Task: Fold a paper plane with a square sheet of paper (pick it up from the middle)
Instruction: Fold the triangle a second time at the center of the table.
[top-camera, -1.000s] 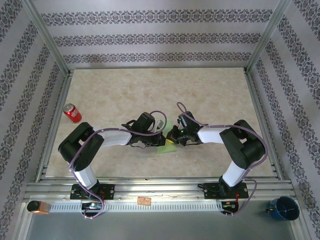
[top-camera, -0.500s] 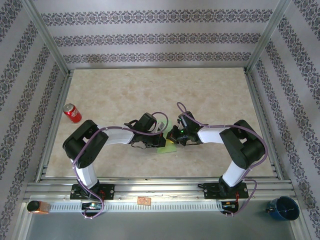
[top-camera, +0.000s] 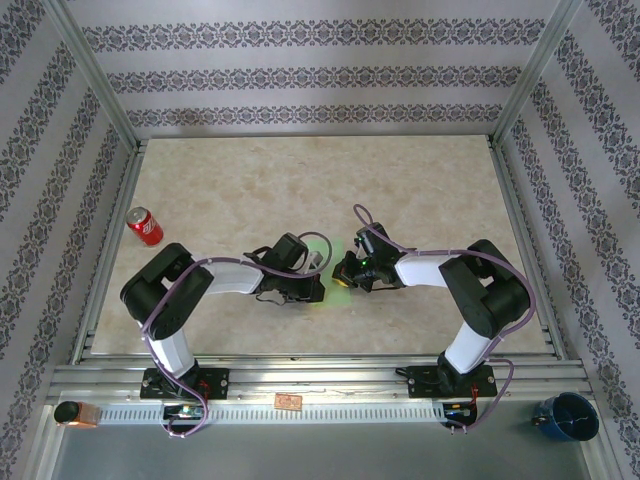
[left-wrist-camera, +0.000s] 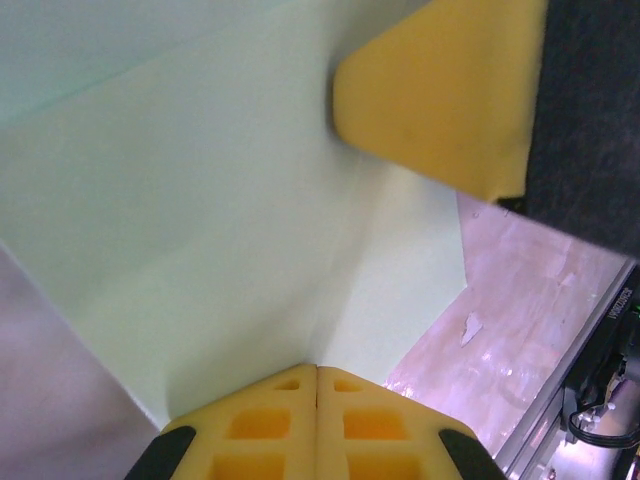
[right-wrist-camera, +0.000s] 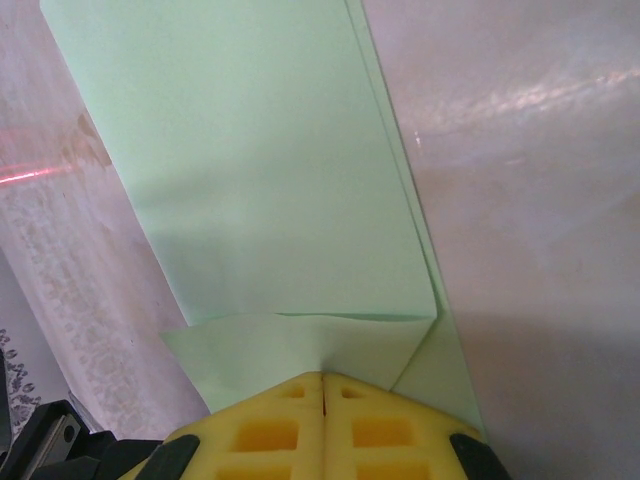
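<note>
The light green square sheet of paper (top-camera: 336, 298) lies partly folded on the table between my two arms. In the right wrist view the sheet (right-wrist-camera: 260, 170) is a long folded strip with a small flap turned over at its near end. My right gripper (right-wrist-camera: 323, 377) is shut, its tips pressed on that flap. My left gripper (left-wrist-camera: 317, 370) is also shut, its tips set against a crease in the paper (left-wrist-camera: 200, 220). The right gripper's yellow finger (left-wrist-camera: 440, 90) shows at the top right of the left wrist view. From above, the left gripper (top-camera: 316, 287) and the right gripper (top-camera: 343, 281) nearly meet over the sheet.
A red soda can (top-camera: 144, 226) lies at the table's left edge. A blue cup (top-camera: 566, 415) and an orange object (top-camera: 75, 412) sit off the table beyond the near rail. Metal frame rails (top-camera: 520, 240) border the tabletop.
My left wrist has shifted slightly and sits lower over the sheet. A pale green part of the paper lies flat beside it. The right arm has stayed put.
</note>
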